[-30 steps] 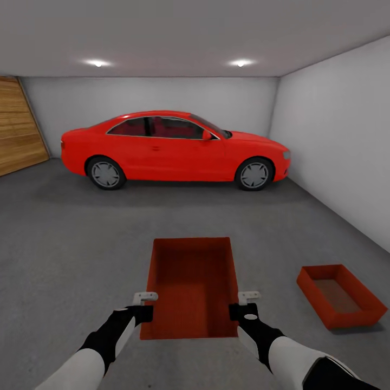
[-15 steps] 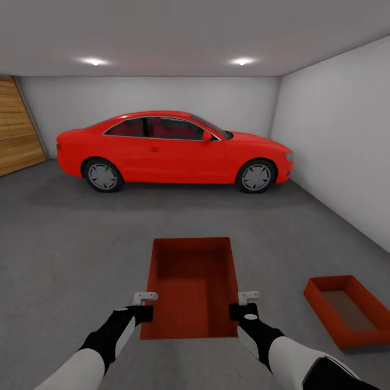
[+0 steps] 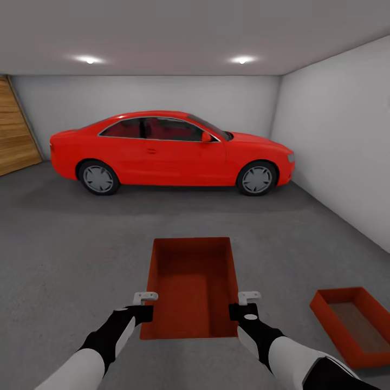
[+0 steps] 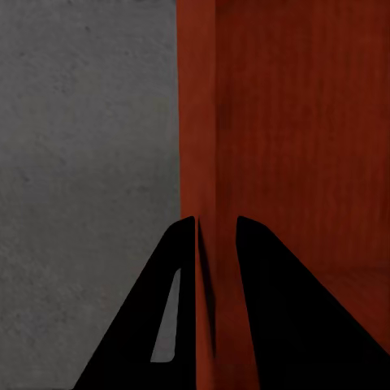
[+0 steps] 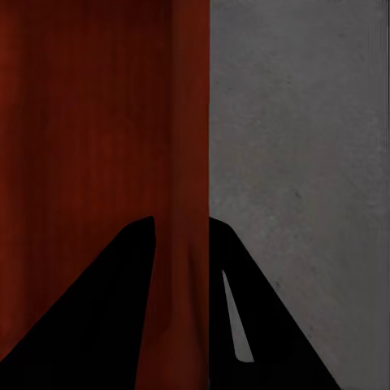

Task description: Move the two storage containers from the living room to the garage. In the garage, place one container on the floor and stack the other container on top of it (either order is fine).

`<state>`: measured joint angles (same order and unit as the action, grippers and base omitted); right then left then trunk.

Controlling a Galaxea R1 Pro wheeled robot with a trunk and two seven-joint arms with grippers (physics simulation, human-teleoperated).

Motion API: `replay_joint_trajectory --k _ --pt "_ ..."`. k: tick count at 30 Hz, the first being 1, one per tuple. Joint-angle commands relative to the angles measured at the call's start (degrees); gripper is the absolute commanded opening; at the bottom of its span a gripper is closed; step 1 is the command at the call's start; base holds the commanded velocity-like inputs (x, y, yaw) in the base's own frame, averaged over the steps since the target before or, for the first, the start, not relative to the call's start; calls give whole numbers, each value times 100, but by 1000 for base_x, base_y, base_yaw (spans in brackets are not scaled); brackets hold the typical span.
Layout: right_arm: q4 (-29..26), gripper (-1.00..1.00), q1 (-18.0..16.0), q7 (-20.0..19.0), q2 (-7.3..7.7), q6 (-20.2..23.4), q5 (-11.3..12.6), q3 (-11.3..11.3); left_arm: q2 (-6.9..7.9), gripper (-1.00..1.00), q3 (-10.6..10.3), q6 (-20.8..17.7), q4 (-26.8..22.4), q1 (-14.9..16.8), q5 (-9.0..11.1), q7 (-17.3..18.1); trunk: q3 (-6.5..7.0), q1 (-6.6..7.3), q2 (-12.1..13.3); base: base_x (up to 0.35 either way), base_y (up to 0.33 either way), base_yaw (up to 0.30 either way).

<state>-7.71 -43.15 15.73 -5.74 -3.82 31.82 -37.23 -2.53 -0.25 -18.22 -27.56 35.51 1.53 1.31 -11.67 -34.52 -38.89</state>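
**Carried container held over garage floor, second container on the floor**

The robot faces a red car (image 3: 170,149) parked across the garage, in front of the white rear wall (image 3: 162,97). One storage container (image 3: 190,287) is held in front of the robot, on the robot's side of the car, open top up, above the dark grey floor (image 3: 70,238). The left claw (image 3: 145,306) pinches the container's left long wall near the near corner: the left wrist view shows one finger on each face of that wall (image 4: 197,162). The right claw (image 3: 242,306) pinches the right long wall (image 5: 190,162) the same way. The second container (image 3: 355,322) rests on the floor, to the right of the carried one and apart from it, near the right wall (image 3: 336,141). A wooden door (image 3: 16,135) stands left of the car.
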Motion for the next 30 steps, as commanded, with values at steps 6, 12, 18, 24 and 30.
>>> replay_joint_trajectory --k 6,12,18,24,30 --pt "13 -100 -9 193 66 -172 -44 252 7 -100 42 -37 -3 0 31 -18 -8 -5 -7 321 0 -209" --pt "15 -100 -9 191 65 -172 -44 251 7 -100 45 -37 -2 0 32 -19 -8 -5 -7 321 0 -240" --pt "16 -100 -9 187 64 -172 -44 252 7 -100 43 -37 -2 0 32 -21 -8 -5 -7 321 0 -243" --pt "15 -100 -9 185 64 -170 -44 252 7 -100 42 -35 -1 0 32 -18 -8 -5 -7 321 0 -243" --pt "15 -100 -9 185 64 -171 -44 251 7 -100 47 -34 -3 0 32 -17 -8 -5 -7 321 0 -243"
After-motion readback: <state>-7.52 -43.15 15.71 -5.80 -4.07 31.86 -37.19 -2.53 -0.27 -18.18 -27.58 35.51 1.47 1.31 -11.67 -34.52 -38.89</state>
